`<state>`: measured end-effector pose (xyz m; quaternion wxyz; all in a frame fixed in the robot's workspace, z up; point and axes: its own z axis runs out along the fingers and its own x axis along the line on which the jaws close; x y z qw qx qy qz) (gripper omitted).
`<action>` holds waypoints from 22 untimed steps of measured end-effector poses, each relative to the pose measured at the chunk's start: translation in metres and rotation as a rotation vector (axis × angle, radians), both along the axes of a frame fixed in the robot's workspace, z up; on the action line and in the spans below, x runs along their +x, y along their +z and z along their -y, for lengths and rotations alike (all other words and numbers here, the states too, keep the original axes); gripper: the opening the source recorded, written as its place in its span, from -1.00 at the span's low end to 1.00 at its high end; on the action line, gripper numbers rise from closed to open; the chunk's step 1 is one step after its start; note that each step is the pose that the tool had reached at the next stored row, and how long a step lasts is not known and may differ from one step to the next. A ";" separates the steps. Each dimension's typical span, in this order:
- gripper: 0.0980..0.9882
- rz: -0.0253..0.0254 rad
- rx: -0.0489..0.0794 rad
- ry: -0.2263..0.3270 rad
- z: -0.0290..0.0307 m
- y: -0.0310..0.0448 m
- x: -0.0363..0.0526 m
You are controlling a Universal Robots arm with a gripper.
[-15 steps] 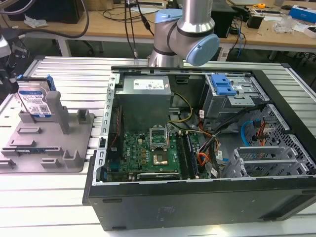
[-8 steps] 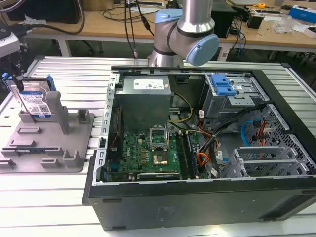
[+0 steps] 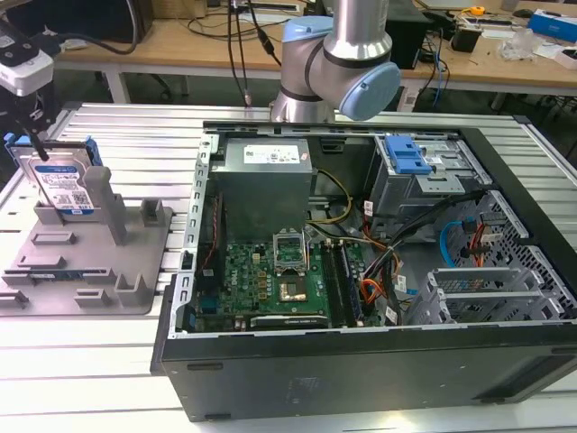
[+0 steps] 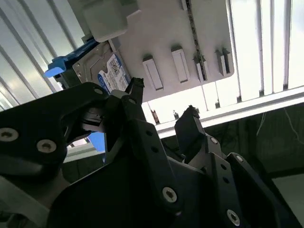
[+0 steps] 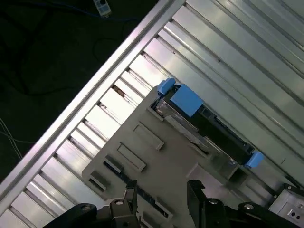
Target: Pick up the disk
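Note:
The disk [image 3: 63,185] is a silver drive with a white-and-blue label and blue side rails. It stands on edge in a slot of the grey fixture plate [image 3: 90,271] at the exterior view's left. My gripper [image 3: 32,135] hangs just over the disk's top edge there. In the second wrist view my black fingers [image 4: 135,88] stand apart with nothing between them, and the disk [image 4: 110,71] lies beyond them on the plate [image 4: 180,28]. The first wrist view has the disk [image 5: 204,126] edge-on past the gripper [image 5: 161,192], which is open.
An open computer case [image 3: 532,162] with motherboard, cables, a grey power-supply box [image 3: 266,171] and a blue drive-bay bracket [image 3: 406,153] lies at the exterior view's right. The arm's base [image 3: 343,54] stands behind it. All rest on a slatted aluminium table [image 3: 126,135].

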<state>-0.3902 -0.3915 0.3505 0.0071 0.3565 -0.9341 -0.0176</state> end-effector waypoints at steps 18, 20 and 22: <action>0.00 0.0001 0.000 0.378 0.0000 -0.0005 0.0000; 0.00 0.0001 0.000 0.425 0.0000 -0.0006 0.0000; 0.00 0.0001 0.000 0.502 0.0000 -0.0011 0.0000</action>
